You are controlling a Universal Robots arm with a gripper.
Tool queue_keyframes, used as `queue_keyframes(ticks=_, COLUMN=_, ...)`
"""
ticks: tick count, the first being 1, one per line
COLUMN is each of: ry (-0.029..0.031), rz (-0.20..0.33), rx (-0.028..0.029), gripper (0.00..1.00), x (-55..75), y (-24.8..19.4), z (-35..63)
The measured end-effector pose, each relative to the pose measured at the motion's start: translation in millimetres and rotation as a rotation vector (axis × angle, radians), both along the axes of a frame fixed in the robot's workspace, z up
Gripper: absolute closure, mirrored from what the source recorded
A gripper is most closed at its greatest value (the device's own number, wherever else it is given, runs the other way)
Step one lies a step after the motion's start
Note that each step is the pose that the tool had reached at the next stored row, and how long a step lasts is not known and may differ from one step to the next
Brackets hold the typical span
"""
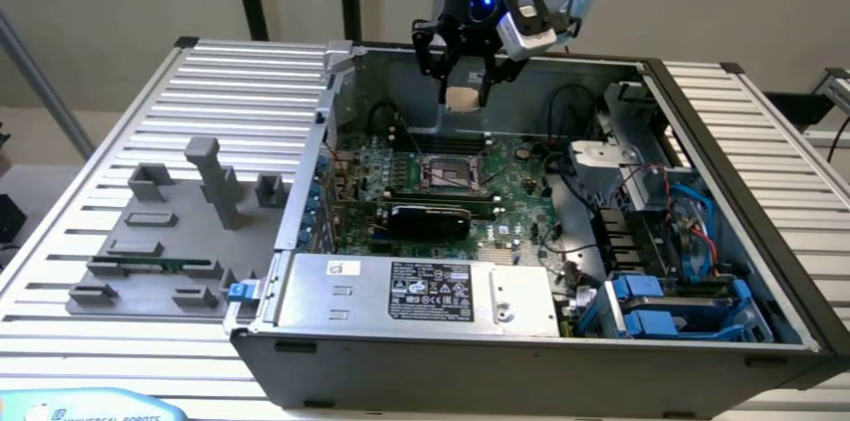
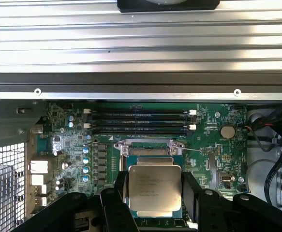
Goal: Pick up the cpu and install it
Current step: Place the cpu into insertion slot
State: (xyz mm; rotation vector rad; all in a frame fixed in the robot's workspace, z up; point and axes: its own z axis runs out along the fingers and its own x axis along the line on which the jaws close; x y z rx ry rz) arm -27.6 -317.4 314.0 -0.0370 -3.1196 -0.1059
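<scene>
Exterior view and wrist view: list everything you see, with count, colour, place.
table: one, silver slatted, under everything
computer case: one, dark grey, open, on the table
motherboard: one, green, inside the case
socket: one, metal-framed, mid-board
power supply: one, silver, in the case, nearest the exterior camera
fixture blocks: several, grey, table at exterior view's left
memory stick: one, green, among the blocks
cpu: one, silver top, between gripper fingers, above the board
gripper: one, black, shut on the cpu
</scene>
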Motion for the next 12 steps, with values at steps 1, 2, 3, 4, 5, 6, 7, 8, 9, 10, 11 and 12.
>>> queue_keyframes(ticks=1, ry=0.0000, rz=0.000, rx=0.0000, gripper=0.45, x=0.0, y=0.0, z=0.0)
queue_keyframes(ticks=2, ry=0.0000, rz=0.000, rx=0.0000, gripper=0.45, x=0.0, y=0.0, z=0.0)
queue_keyframes(ticks=3, ry=0.0000, rz=0.000, rx=0.0000, gripper=0.45, x=0.0, y=0.0, z=0.0)
queue_keyframes(ticks=4, ry=0.0000, rz=0.000, rx=0.0001, gripper=0.45, x=0.0, y=0.0, z=0.0)
queue_keyframes(ticks=5, ry=0.0000, rz=0.000, rx=0.0000, gripper=0.45, x=0.0, y=0.0, z=0.0)
queue_keyframes(ticks=6, ry=0.0002, rz=0.000, rx=0.0000, gripper=0.45, x=0.1, y=0.0, z=0.0)
queue_keyframes(ticks=7, ry=0.0011, rz=-0.002, rx=0.0001, gripper=0.45, x=0.1, y=-0.3, z=-0.1)
queue_keyframes(ticks=8, ry=0.0022, rz=-0.011, rx=0.0003, gripper=0.45, x=0.1, y=-0.5, z=-0.2)
queue_keyframes(ticks=9, ry=0.0024, rz=-0.024, rx=0.0003, gripper=0.45, x=0.1, y=-0.5, z=-0.2)
queue_keyframes(ticks=10, ry=0.0025, rz=-0.041, rx=0.0001, gripper=0.45, x=0.1, y=-0.5, z=-0.2)
queue_keyframes(ticks=11, ry=0.0026, rz=-0.059, rx=0.0001, gripper=0.45, x=0.1, y=-0.5, z=-0.3)
queue_keyframes(ticks=12, ry=0.0026, rz=-0.077, rx=0.0000, gripper=0.45, x=0.1, y=-0.5, z=-0.4)
